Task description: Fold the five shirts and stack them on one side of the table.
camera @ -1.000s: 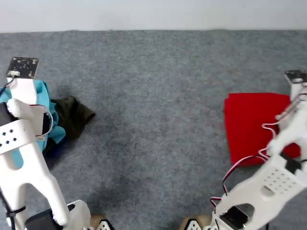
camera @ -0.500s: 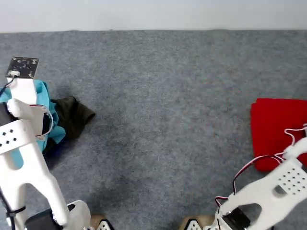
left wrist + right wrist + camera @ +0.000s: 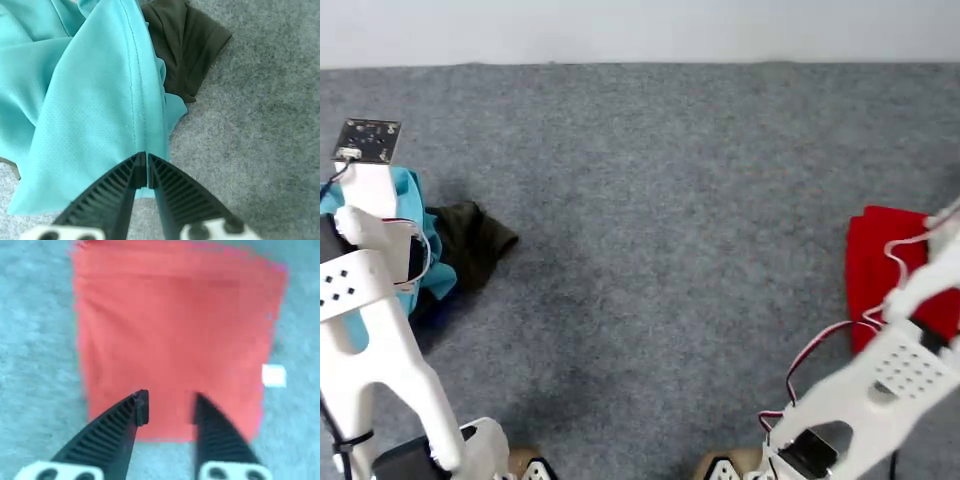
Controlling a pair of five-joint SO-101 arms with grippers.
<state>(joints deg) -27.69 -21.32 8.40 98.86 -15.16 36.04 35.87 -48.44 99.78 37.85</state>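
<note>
At the left edge of the grey carpeted table (image 3: 650,200), my left jaws are shut and empty above the crumpled turquoise shirt (image 3: 90,115), a bunched dark shirt (image 3: 190,40) touching it on the side toward the table's middle. Far right, my right jaws hang parted and empty above the near hem of the flat folded red shirt (image 3: 170,325). I judge the turquoise one my left arm's to drag inward.

red shirt (image 3: 872,272): folded flat, table's right edge | teal shirt (image 3: 90,100): crumpled, left edge | dark shirt (image 3: 475,240): bunched, touching teal
</note>
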